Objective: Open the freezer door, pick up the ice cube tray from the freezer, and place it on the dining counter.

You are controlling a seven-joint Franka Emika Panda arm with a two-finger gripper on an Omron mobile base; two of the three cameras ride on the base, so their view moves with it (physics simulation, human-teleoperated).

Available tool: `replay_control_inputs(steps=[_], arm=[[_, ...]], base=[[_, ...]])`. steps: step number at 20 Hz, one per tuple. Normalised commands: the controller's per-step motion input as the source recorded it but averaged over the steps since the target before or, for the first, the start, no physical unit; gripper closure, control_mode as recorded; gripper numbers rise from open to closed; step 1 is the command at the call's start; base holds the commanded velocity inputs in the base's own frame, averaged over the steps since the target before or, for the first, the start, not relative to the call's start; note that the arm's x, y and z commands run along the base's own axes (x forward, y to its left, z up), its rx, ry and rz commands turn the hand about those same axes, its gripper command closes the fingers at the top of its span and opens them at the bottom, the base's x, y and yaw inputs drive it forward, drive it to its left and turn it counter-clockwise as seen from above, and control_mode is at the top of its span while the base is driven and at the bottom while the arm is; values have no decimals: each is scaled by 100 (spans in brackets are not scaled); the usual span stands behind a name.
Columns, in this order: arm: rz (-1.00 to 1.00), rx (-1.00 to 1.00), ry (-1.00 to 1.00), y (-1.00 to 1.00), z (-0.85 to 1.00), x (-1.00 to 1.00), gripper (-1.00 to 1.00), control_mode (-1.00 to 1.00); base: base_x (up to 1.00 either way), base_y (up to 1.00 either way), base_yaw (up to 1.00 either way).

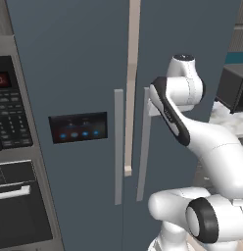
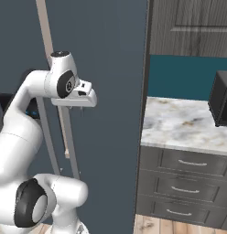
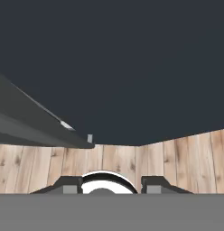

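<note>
The freezer door (image 1: 69, 98), the one with the dark blue-lit panel (image 1: 78, 127), stands on the left of the left base view with its long grey handle (image 1: 118, 147) running down its right edge. A pale strip between it and the plain door (image 1: 192, 44) suggests it may be barely ajar; it is not swung open, and the tray cannot be seen, presumably inside. The arm (image 1: 202, 142) reaches up in front of the plain door and its handle (image 1: 143, 147), so the hand seems to sit right of the handle it needs.

In the right base view the hand (image 2: 81, 109) hangs under the wrist, pointing down, close in front of the door face and near the handles. Its fingers are too small there to judge. A marble desk (image 2: 179, 123) over dark drawers (image 2: 188, 183) lies to the right.

In the hand view the two fingertips (image 3: 71, 186) stand moderately apart with nothing between them, so the hand is released. A grey bar (image 3: 41, 128) crosses at the left, well off the gap, above the wooden floor (image 3: 177, 158).

To do this step well, I judge the hand should shift until the panel door's handle sits squarely between the fingers, clench firmly, then pull along the door's arc, not straight back.
</note>
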Motion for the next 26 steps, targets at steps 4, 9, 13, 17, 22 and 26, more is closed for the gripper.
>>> replay_control_inputs(steps=[4,9,13,17,22,26], arm=[[-3,0,0,0,0,-31,-100,-100],[-6,0,0,0,0,-64,-100,-100],[-7,2,0,0,0,-61,-100,-100],[-4,6,-2,0,0,-64,-100,-100],[0,6,0,-1,0,-41,-100,-100],[0,0,0,0,0,-16,-100,-100]], base=[[0,0,0],[0,0,0],[0,0,0],[0,0,0],[0,0,0],[0,0,0]])
